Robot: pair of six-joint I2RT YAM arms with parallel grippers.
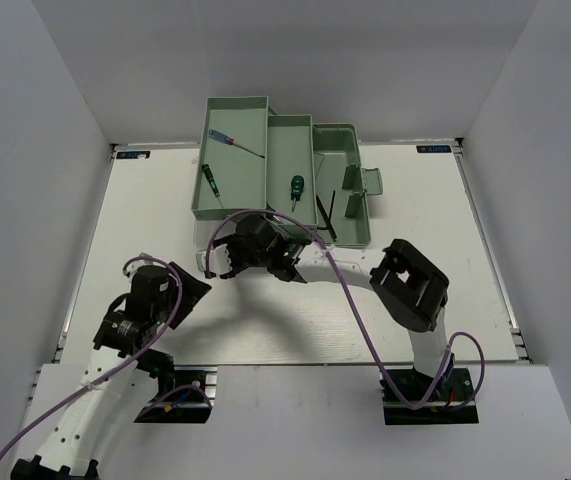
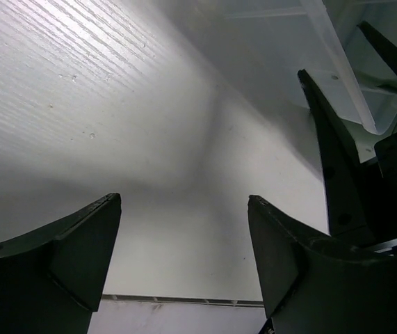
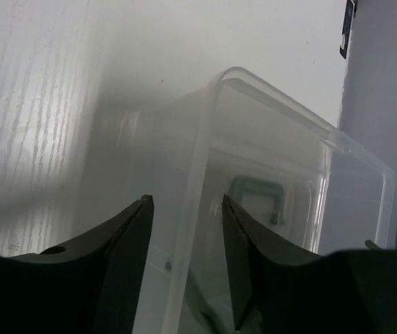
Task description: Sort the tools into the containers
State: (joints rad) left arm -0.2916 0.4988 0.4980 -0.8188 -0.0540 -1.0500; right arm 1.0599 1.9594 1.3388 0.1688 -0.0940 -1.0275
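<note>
Right gripper (image 3: 184, 203): fingers parted, the clear lid (image 3: 268, 139) rim running between them but not clamped; near-left of the toolbox base (image 1: 353, 165).
Left gripper (image 2: 184, 202): spread wide, empty; farther near-left of the base.
Hex keys (image 1: 326, 216): inside the base.
Green stubby screwdriver (image 1: 295, 186): middle tray (image 1: 289, 135), left of the base.
Blue-handled screwdriver (image 1: 229, 140): outer tray (image 1: 243, 108), farthest left of the base.
</note>
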